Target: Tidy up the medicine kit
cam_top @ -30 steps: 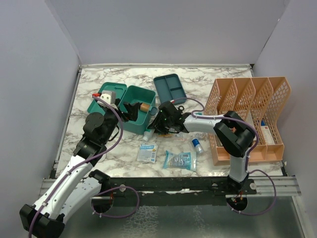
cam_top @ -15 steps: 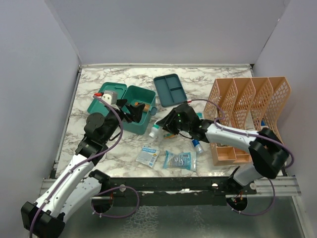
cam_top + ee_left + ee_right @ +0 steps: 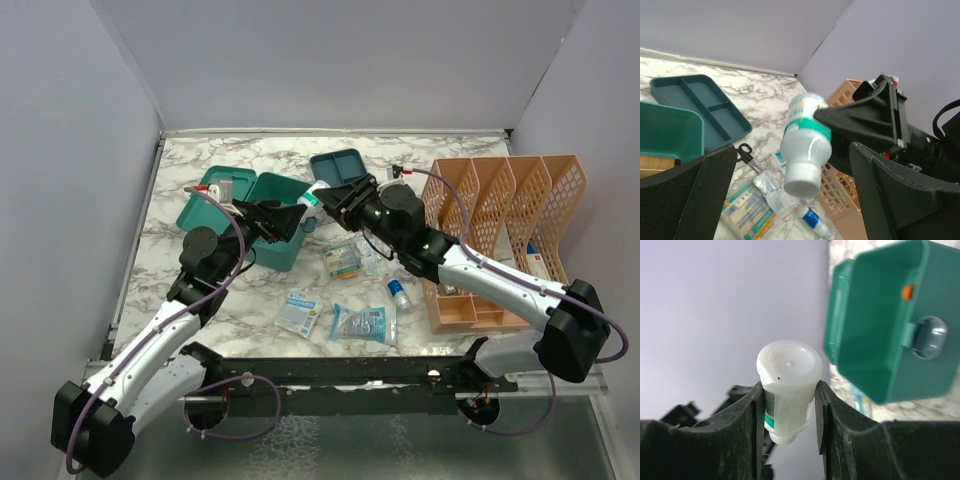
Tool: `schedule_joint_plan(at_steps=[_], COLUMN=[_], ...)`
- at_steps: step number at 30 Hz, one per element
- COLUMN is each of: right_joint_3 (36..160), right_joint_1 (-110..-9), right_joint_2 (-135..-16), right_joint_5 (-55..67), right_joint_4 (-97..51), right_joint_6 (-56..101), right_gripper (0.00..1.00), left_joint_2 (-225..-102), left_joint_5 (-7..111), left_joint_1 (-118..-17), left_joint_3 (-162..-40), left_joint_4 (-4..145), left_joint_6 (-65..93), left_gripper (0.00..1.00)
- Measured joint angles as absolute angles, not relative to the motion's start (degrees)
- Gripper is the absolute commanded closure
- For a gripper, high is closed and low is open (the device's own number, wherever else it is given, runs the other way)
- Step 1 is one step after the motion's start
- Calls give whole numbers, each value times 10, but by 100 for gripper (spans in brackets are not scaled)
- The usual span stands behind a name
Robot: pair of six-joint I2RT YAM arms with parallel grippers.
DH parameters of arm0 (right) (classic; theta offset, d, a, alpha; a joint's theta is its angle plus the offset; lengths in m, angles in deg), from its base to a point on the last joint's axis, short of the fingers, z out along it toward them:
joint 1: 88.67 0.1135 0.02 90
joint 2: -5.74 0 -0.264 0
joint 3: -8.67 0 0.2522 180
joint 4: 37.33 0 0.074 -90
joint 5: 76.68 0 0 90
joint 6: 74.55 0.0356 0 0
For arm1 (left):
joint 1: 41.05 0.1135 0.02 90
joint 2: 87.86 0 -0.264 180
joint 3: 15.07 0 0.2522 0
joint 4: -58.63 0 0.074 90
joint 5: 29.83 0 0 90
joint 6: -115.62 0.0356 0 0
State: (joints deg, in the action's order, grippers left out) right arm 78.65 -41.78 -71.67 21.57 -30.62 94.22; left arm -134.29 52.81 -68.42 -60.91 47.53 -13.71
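Insert tray [image 3: 335,165] right of medicine kit [image 3: 282,256], seemingly apart.

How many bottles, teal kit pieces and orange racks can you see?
Bottles: 2, the white bottle and the small blue-capped bottle
Teal kit pieces: 2, the medicine kit and its insert tray
Orange rack: 1
Total: 5

Two robot arms, the left arm [image 3: 160,345] and the right arm [image 3: 495,283], wear smooth white shells between black joint housings, with black wedge-shaped fingers [image 3: 685,195]. Thin purple cables [image 3: 242,240] loop along both, above a black base rail [image 3: 350,372].
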Motion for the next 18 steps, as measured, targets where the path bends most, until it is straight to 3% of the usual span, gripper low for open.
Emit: schedule_joint_plan(at_steps=[7,18], right_joint_3=[825,830], right_joint_1=[-418,-418], right_joint_2=[-732,-753], right_joint_5=[218,194], right_joint_4=[-357,-365], right_joint_6=[962,999], right_gripper=[67,67], left_joint_2=[-1387,-1444], left_joint_5=[494,487], left_joint_1=[-684,-684], left_joint_3=[-609,-609], left_joint_4=[418,313], left_joint_6=[-182,-204], left_gripper=[5,36])
